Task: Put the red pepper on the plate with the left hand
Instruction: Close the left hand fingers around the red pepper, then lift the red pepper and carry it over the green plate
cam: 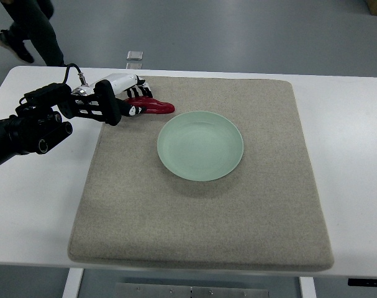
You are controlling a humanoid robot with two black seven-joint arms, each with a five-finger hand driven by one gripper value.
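Observation:
A red pepper (156, 106) lies on the grey mat just left of the plate's upper rim. My left hand (133, 99) reaches in from the left edge, and its black fingers curl around the pepper's left end. The pale green plate (233, 127) sits at the mat's centre with nothing in it. Whether the pepper is lifted off the mat I cannot tell. The right arm does not show.
A grey felt mat (200, 217) covers most of the white table (349, 161). A person's legs (33, 31) stand beyond the table's far left corner. A small clear object (135, 57) rests past the far edge.

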